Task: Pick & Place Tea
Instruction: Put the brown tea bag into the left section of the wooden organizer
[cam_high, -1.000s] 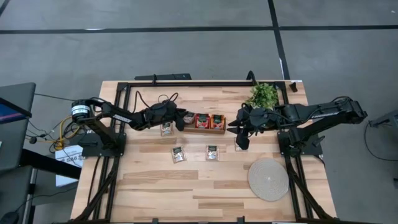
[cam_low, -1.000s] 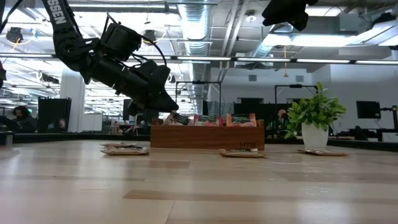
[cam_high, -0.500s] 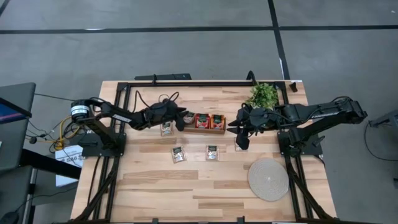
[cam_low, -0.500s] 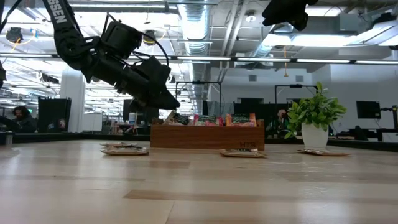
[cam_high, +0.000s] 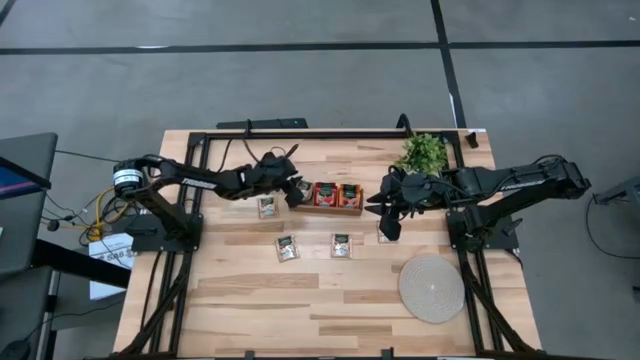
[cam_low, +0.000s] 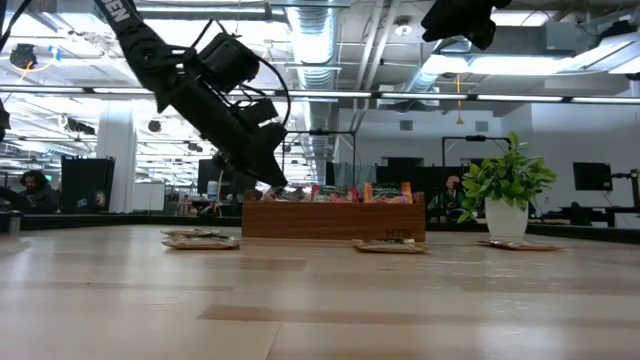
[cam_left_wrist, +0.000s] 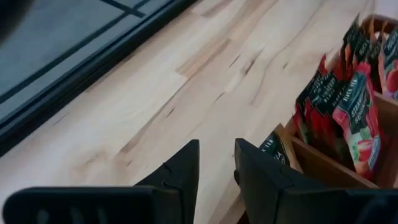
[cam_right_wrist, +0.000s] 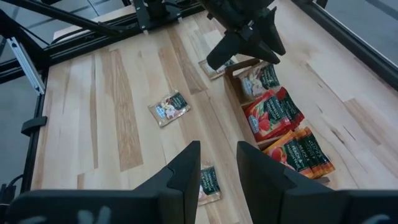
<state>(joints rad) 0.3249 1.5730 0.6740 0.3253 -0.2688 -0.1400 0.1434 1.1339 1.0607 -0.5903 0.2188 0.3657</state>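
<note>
The wooden table (cam_high: 250, 310) carries a round woven mat (cam_high: 431, 288) at its near right and a potted green plant (cam_high: 423, 152) at the far right, beside the right arm. A low wooden box (cam_high: 330, 196) sits mid-table between the two arms, its long axis running left to right. Red tea sachets (cam_high: 337, 193) stand on edge inside it, packed in a row. Four pale sachets (cam_high: 287, 248) lie flat on the wood, apart from one another: one just left of the box, two nearer the front, one under the right gripper (cam_high: 386, 208).

The left gripper (cam_high: 297, 191) hangs at the box's left end, fingers a narrow gap apart, nothing between them; its wrist view shows a dark-printed sachet (cam_left_wrist: 272, 147) leaning at the box's end wall, partly visible from above. The right gripper's fingers stand slightly parted, empty.
</note>
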